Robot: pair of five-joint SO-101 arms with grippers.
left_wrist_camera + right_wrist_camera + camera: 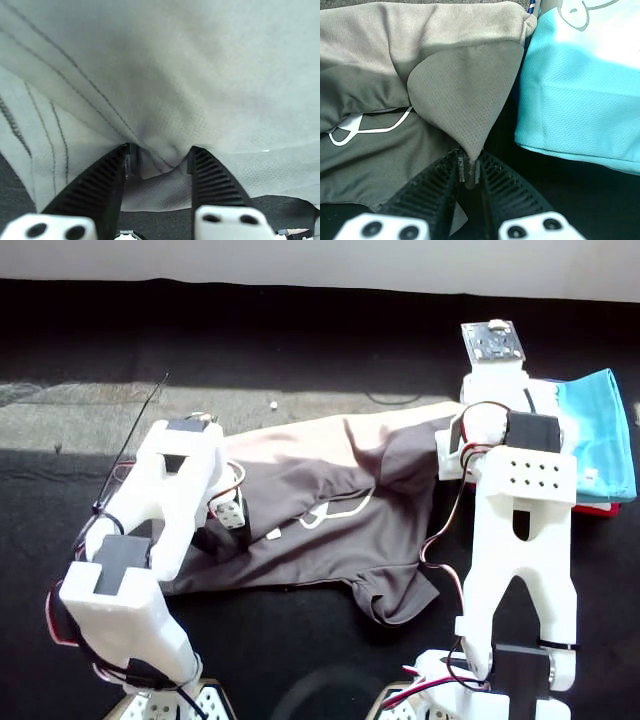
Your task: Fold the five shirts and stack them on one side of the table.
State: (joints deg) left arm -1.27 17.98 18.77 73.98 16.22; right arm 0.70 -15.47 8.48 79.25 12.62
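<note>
A grey shirt [320, 510] with a white logo lies spread across the middle of the black table, partly folded over itself. At its left edge my left gripper [159, 162] is closing on a bunch of the grey shirt [165, 90] between its black fingers [107, 185]. At the right edge my right gripper [469, 167] is shut on a pointed fold of the grey shirt [465, 95]. A folded light blue shirt [598, 435] lies at the right, on top of a red one [595, 508]; the blue shirt [575, 95] sits just beside the right gripper.
The table [300, 330] is covered in black cloth, with a sunlit band [80, 420] across the back left. A small circuit board [492, 342] sits at the back right. Both arm bases stand at the near edge.
</note>
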